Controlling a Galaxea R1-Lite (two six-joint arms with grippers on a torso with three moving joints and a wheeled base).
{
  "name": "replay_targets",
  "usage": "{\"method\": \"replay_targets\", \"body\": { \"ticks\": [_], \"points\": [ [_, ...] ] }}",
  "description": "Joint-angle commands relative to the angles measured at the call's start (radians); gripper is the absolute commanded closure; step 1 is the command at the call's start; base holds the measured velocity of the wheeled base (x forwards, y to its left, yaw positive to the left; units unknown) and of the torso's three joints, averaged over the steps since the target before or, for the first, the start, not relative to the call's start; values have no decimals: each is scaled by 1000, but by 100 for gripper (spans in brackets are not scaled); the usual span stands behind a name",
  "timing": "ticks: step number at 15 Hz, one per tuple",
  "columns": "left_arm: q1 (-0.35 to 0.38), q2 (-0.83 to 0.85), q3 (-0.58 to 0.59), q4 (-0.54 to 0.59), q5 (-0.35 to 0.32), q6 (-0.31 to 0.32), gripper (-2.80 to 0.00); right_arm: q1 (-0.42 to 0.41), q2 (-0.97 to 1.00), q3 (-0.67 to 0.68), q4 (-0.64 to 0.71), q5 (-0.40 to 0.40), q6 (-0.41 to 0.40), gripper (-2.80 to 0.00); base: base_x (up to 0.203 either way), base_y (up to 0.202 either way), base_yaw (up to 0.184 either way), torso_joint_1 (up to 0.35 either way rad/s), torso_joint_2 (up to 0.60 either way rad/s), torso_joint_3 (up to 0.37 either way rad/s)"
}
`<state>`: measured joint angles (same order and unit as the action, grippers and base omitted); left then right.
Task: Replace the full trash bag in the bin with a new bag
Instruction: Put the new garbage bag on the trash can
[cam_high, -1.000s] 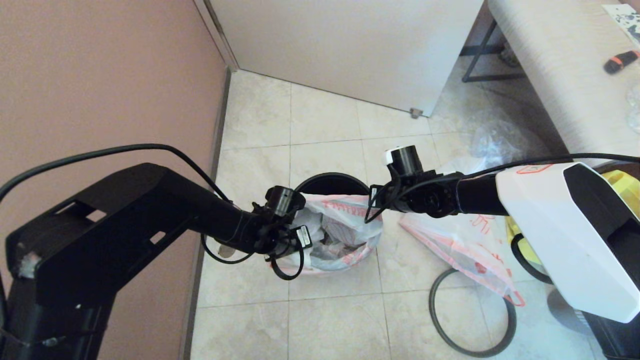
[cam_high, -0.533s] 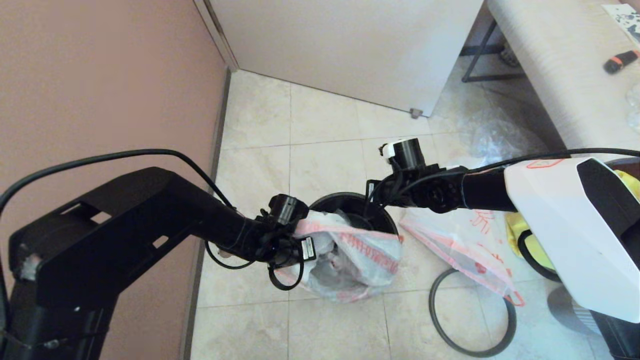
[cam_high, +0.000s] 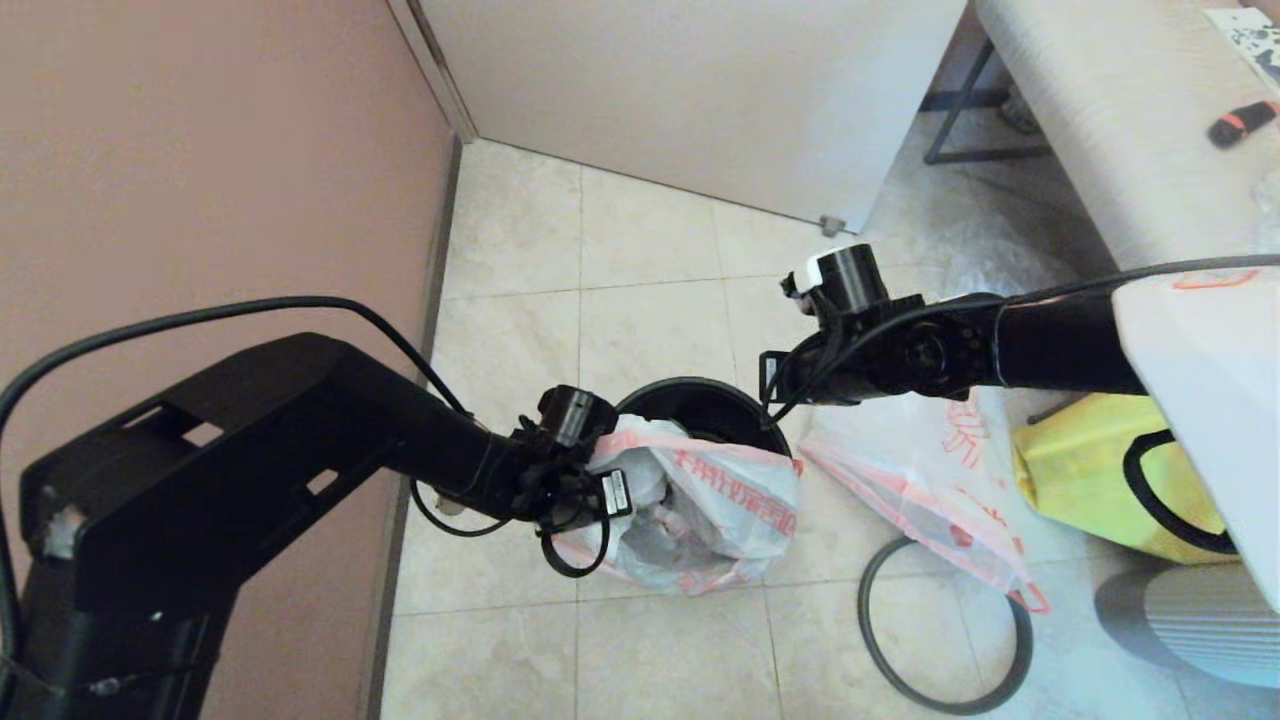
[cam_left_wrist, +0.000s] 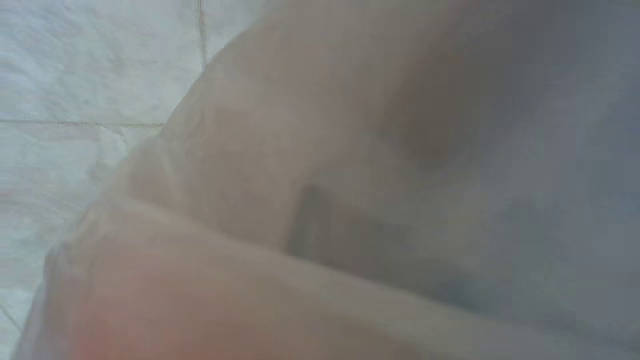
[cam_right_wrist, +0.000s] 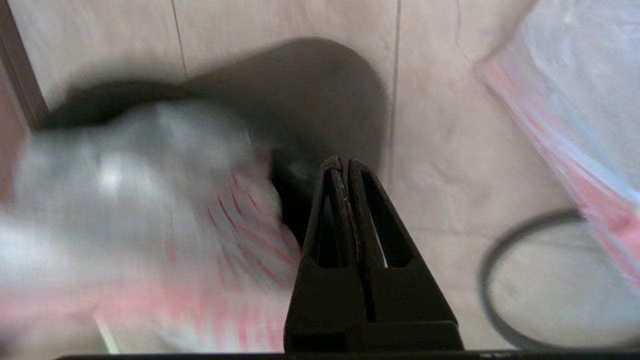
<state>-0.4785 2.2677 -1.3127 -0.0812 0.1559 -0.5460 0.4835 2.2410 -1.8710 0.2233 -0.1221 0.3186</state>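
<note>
A: What changed, left to right?

B: At frame centre the left gripper (cam_high: 598, 462), pinching its rim, still holds the full trash bag (cam_high: 700, 520) at the bin (cam_high: 700, 400).

A: The right gripper (cam_right_wrist: 344, 170)?

B: Pinched shut, empty, withdrawn right. The new bag (cam_high: 930, 500) waits, lower right.

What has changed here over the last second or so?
The full trash bag, pinched at its rim by the left tool, stayed at the bin. The right tool, shut and empty, drew away. The new bag and hoop lay unmoved.
</note>
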Motion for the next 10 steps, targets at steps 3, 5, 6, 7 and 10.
{"method": "replay_targets", "body": {
  "ticks": [3, 5, 6, 7, 10],
  "points": [
    [0, -37, -6, 1, 24, -5, 0, 29, -85, 53, 3, 16, -86, -280, 0, 0, 0, 0, 0, 0],
    [2, -45, -5, 1, 24, -5, 0, 47, -109, 86, 3, 63, -166, -280, 0, 0, 0, 0, 0, 0],
    [5, -43, -5, 0, 24, -5, 0, 51, -113, 99, 4, 80, -216, -280, 0, 0, 0, 0, 0, 0],
    [6, -40, -6, 0, 24, -5, 0, 62, -106, 107, 4, 85, -260, -280, 0, 0, 0, 0, 0, 0],
    [8, -19, -5, -2, 22, -3, 0, 83, -84, 117, 1, 98, -302, -280, 0, 0, 0, 0, 0, 0]
  ]
}}
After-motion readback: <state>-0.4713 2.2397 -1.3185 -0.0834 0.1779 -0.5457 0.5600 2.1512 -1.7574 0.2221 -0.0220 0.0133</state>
